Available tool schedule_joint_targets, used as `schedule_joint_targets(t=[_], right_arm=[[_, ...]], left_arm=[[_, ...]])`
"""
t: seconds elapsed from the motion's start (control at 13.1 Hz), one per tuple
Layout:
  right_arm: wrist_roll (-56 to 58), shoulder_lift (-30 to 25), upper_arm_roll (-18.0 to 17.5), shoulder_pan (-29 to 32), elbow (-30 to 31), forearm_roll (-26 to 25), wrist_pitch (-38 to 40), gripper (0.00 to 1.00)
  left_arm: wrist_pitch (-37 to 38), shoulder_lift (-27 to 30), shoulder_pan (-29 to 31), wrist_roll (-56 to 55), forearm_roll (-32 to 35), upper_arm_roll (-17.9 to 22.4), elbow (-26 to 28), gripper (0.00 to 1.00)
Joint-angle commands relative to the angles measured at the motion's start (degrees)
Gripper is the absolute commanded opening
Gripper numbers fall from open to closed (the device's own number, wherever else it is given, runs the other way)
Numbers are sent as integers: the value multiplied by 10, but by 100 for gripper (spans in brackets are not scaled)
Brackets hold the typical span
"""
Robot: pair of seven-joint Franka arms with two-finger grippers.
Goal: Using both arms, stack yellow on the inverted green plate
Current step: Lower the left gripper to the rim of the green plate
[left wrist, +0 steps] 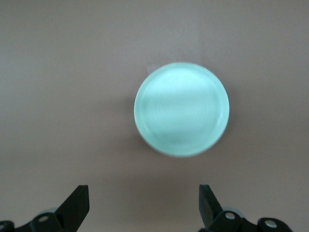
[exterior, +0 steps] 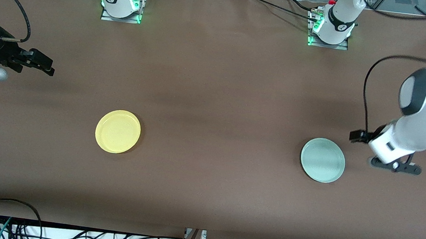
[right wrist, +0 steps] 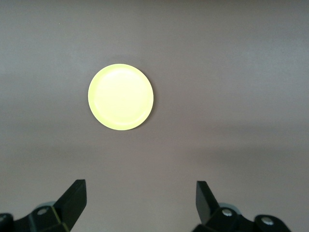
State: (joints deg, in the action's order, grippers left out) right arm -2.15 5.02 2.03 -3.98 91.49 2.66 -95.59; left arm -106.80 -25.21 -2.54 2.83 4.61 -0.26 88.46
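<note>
On the brown table (exterior: 217,76), the small round pastel-yellow plastic plate (exterior: 118,131) lies rim up toward the right arm's end; the pale mint-green plate (exterior: 322,160) lies well apart toward the left arm's end. Left gripper (left wrist: 144,205) hovers beside the green plate, fingers spread, empty. Right gripper (right wrist: 141,200) hangs over bare table, fingers spread, empty. Nothing lies between the plates.

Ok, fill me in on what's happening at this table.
Nothing is being held yet. The yellow plate lies rim-up toward the right arm's end, the green plate toward the left arm's end, well apart. The left gripper hangs open close to the green plate; the right gripper is open above the table, off from the yellow plate.
</note>
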Motion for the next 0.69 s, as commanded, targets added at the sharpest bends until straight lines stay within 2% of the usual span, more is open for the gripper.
schedule_joint_targets(t=[0.0, 0.38, 0.61], right_arm=[[4, 0, -2, -1, -5, -6, 7, 100], [0, 1, -2, 0, -5, -7, 7, 100], [6, 1, -2, 0, -4, -7, 8, 100]], left_arm=[[-42, -54, 17, 88, 5, -4, -30, 100], [-160, -139, 46, 200, 4, -6, -23, 100], [-239, -164, 50, 233, -12, -8, 15, 100]])
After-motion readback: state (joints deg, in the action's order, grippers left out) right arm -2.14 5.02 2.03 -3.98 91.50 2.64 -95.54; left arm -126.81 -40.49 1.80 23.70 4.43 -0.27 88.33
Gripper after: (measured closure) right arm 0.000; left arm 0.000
